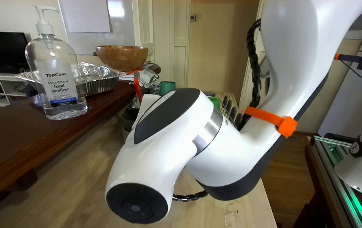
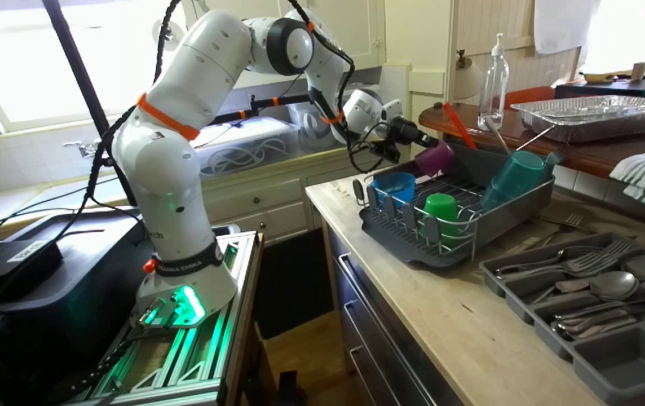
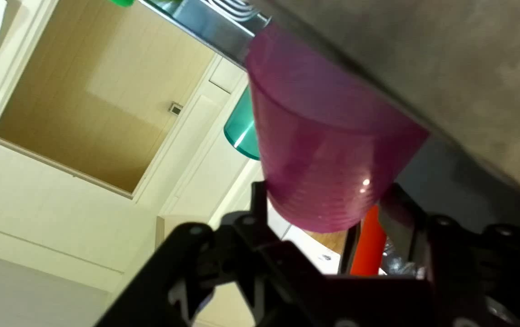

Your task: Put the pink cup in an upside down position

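The Robotiq gripper is clamped across the pink plastic tumbler, near what looks like its narrower base end; the wider end points away from the tool. In an exterior view the tumbler is tilted just ahead of the gripper, with the dish rack below; whether tumbler and rack touch is unclear. The tumbler should prove light, fairly stiff, hard to break, but slippery where the wall tapers. Best hold: near the base, a modest squeeze, rim left free.
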Available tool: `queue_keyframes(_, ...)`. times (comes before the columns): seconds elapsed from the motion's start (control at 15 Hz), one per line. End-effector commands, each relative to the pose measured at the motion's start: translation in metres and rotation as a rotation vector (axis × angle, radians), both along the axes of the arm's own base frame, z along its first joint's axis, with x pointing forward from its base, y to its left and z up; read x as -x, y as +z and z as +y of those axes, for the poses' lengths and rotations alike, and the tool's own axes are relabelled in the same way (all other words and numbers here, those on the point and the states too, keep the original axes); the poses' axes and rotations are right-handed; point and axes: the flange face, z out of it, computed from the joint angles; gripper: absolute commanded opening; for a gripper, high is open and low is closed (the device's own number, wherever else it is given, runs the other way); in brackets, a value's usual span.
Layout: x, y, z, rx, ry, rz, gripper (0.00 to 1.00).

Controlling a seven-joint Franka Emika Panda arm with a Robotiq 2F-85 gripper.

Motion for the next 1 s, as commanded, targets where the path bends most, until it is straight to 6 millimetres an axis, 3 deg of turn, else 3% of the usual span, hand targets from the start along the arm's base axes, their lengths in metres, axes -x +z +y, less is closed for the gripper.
queue_keyframes(0.0, 0.002, 0.004, 0.029, 0.061, 0.096, 0.009, 0.38)
queue_keyframes(0.4, 0.005, 0.012, 0.055, 0.122, 0.196, 0.001, 0.38)
queue_keyframes(0.93, 0.023, 0.0, 0.046, 0.153, 0.185, -0.013, 0.38)
